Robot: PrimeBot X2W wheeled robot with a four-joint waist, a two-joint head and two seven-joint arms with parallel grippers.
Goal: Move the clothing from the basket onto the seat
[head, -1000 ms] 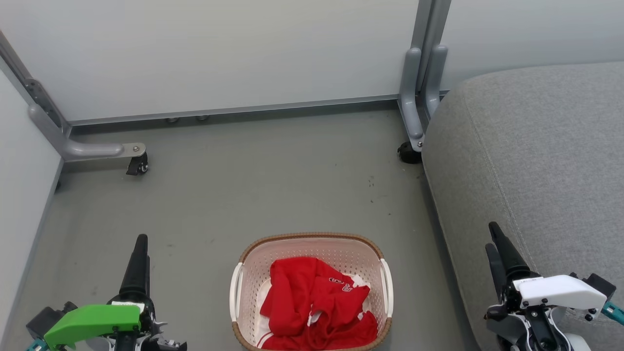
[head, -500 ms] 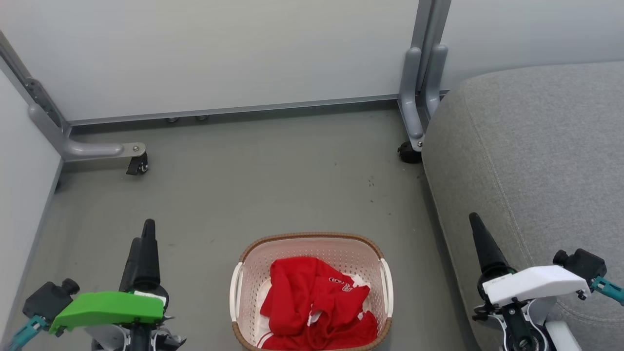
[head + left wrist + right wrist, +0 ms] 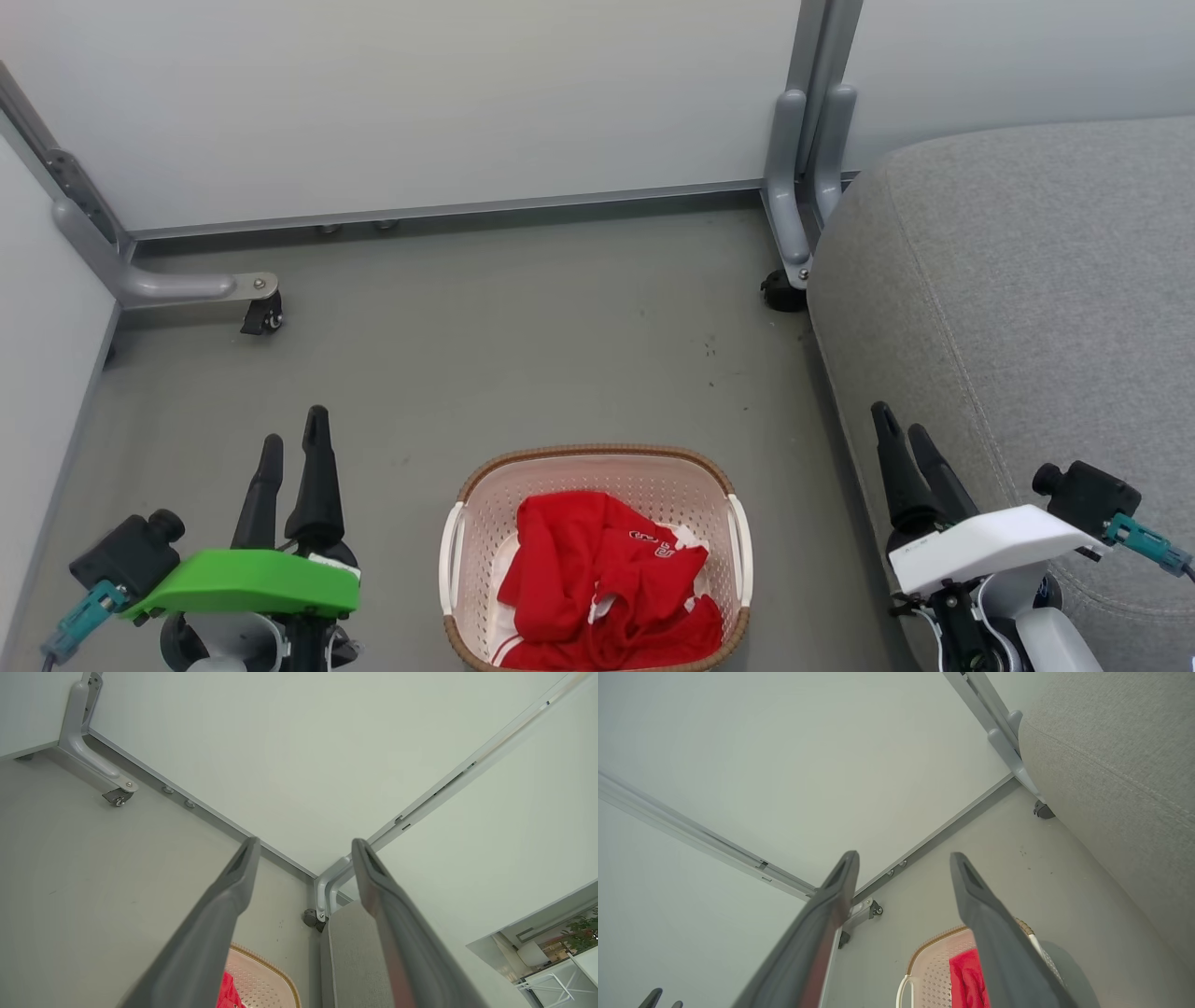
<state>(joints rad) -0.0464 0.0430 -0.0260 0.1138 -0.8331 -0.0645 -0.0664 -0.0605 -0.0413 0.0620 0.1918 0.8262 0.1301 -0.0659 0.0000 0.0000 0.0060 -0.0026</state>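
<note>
Head view — grey floor (image 3: 523, 327), basket (image 3: 653, 483), pale walls (image 3: 420, 103)

Grey floor (image 3: 523, 336) walled in by pale partition panels (image 3: 420, 103).
In the head view, a grey metal foot (image 3: 187, 285) with a small black caster (image 3: 261, 317) lies at ten o'clock. A double upright post (image 3: 808, 168) with a second caster (image 3: 780, 291) stands at one o'clock. Dark specks (image 3: 711, 353) dot the floor near centre.
</note>
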